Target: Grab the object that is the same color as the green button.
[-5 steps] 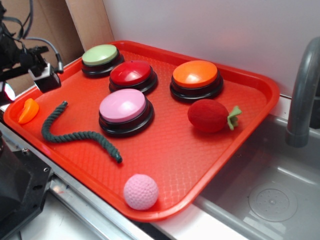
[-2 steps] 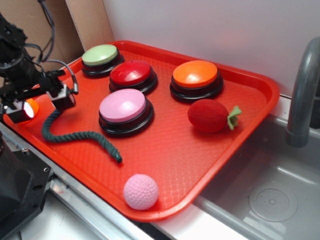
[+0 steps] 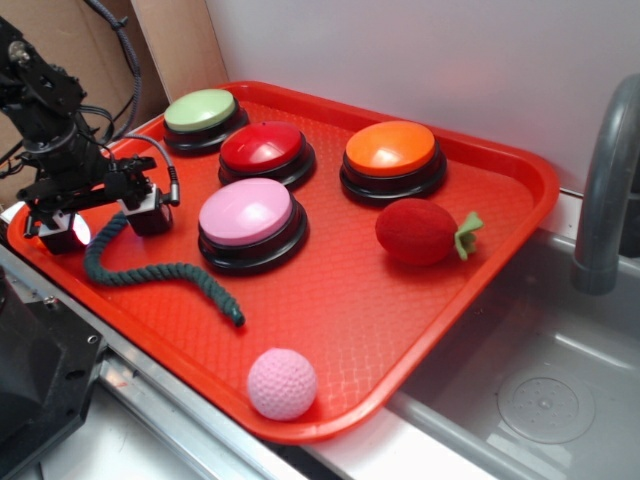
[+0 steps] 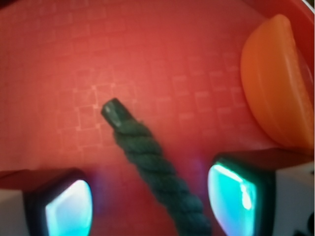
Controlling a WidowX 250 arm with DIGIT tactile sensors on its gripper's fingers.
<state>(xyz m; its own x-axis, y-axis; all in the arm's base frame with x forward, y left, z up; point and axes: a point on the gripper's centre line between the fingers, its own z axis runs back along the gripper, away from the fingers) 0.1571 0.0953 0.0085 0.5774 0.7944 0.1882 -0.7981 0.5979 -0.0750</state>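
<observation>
The object, a dark green twisted rope (image 3: 150, 272), lies wavy on the red tray (image 3: 360, 320) near its left edge. In the wrist view its upper end (image 4: 142, 147) runs between my two fingers. My gripper (image 3: 103, 223) (image 4: 150, 206) is open, lowered over that end, one finger on each side, neither pad touching the rope. The pale green button (image 3: 201, 111) on its black base stands at the tray's far left corner, behind the gripper.
Red (image 3: 265, 148), pink (image 3: 247, 213) and orange (image 3: 391, 150) buttons stand on the tray. A red plush fruit (image 3: 420, 231) and a pink knitted ball (image 3: 281, 383) lie further right. An orange wedge (image 4: 273, 83) sits beside my right finger. A sink and grey faucet (image 3: 605, 180) are on the right.
My gripper has moved right and down from the tray's left rim until it straddles the rope's upper end. It now hides the orange wedge in the exterior view. The rope has not moved.
</observation>
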